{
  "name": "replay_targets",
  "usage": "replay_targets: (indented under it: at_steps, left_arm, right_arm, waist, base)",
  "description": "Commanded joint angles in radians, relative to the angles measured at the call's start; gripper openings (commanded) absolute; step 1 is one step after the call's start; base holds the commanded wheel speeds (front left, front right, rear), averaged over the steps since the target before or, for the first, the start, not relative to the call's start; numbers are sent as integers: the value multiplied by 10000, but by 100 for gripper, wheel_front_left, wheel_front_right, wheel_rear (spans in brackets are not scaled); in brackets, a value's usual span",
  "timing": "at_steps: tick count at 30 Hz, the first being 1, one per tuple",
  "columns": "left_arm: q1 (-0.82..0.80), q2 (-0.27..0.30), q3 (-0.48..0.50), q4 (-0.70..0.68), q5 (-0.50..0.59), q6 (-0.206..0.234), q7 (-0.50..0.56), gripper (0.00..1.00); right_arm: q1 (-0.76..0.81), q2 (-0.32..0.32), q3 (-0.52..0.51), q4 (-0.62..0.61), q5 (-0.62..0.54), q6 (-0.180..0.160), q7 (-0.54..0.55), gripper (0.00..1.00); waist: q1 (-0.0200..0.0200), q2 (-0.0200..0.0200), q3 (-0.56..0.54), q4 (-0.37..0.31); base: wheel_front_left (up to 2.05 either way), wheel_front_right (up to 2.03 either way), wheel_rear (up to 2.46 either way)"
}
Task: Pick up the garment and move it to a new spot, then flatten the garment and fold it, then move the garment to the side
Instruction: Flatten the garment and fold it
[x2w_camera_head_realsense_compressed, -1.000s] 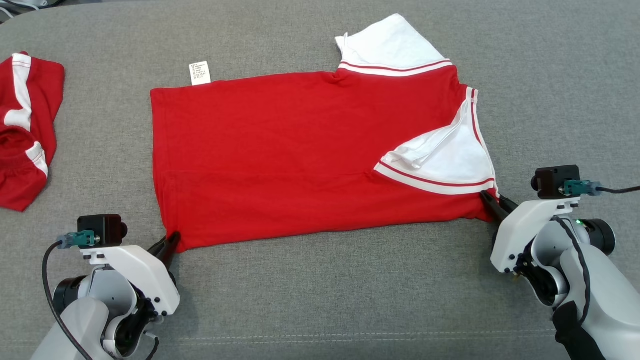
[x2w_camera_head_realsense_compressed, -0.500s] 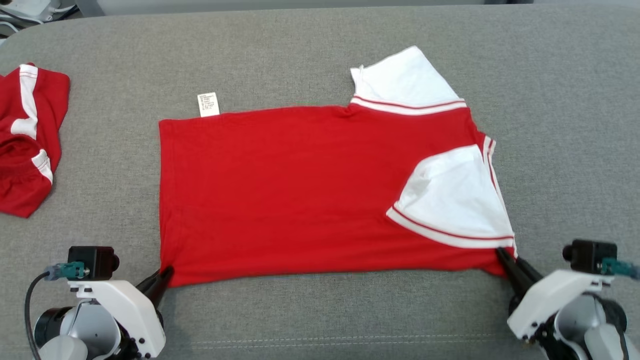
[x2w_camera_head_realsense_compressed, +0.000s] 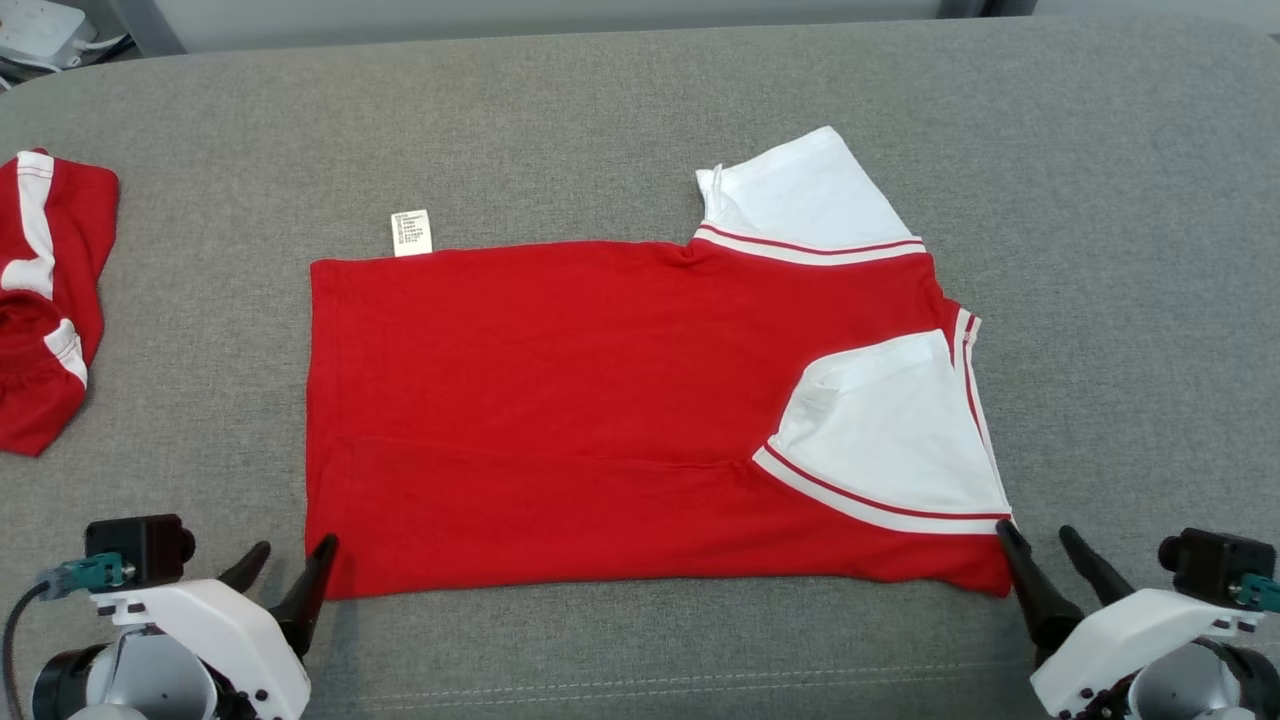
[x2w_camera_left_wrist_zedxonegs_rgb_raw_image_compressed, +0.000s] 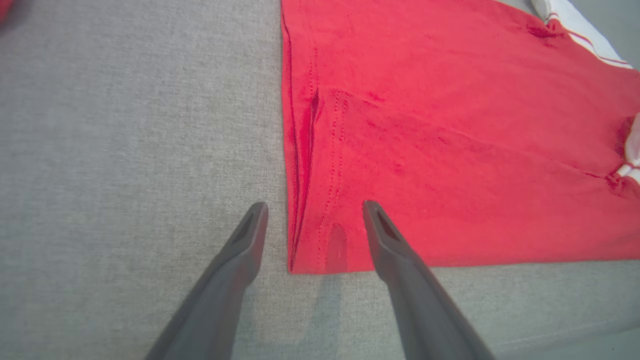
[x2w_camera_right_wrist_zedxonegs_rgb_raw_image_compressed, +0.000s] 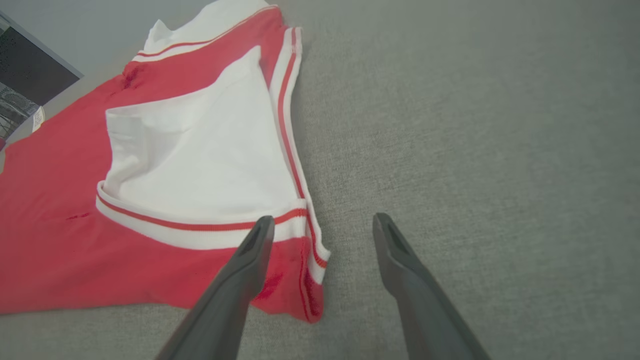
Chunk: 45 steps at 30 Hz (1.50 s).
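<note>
Released: left gripper (x2w_camera_head_realsense_compressed: 293, 545) and right gripper (x2w_camera_head_realsense_compressed: 1035, 532) were pinched shut on the red shirt's (x2w_camera_head_realsense_compressed: 600, 420) near corners, now both spread wide.
Each straddles its corner, 1 finger over cloth, 1 over the grey pad (x2w_camera_head_realsense_compressed: 640, 110), clamping nothing. Shirt lies flat mid-pad, 1 white sleeve (x2w_camera_head_realsense_compressed: 890, 440) folded onto the body. Second red garment (x2w_camera_head_realsense_compressed: 45, 300) sits well apart at the left.

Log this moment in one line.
shirt: spread flat | left claw: open at near-left corner | right claw: open at near-right corner | nothing held
</note>
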Motion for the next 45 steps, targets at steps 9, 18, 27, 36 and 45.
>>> replay_targets:
  at_steps: [9, 18, 27, 36, 45]
  left_arm:
    - [-327, 244, 1482, -1609, 862, 761, -2421, 100]
    - [-1780, -45, 1634, -1645, 1840, 1093, -4034, 100]
    - [-3453, -70, 739, -221, 1745, 204, -3120, 100]
    - [-6092, -141, 0, 1969, 1025, -1368, -1391, 100]
    - [-8271, -197, -506, 3821, 616, -2230, -399, 100]
  right_arm:
    - [-298, -81, -1103, -1241, -1725, -29, -1938, 100]
    - [-1969, 112, -1473, -1566, -3039, -29, -2966, 100]
    - [-4129, -536, -642, -287, -3029, -29, -2289, 100]
    - [-7230, -1590, 1181, 1667, -2532, -29, -665, 100]
    - [-10327, -2037, 3061, 3812, -1372, -29, 863, 100]
  waist:
    - [0, 0, -162, 112]
    - [0, 0, 298, 96]
    - [0, 0, 1183, 297]
    - [0, 0, 2463, 779]
    - [0, 0, 3417, 1059]
  base:
    - [0, 0, 0]
    - [0, 0, 0]
    - [0, 0, 0]
    - [0, 0, 0]
    - [0, 0, 0]
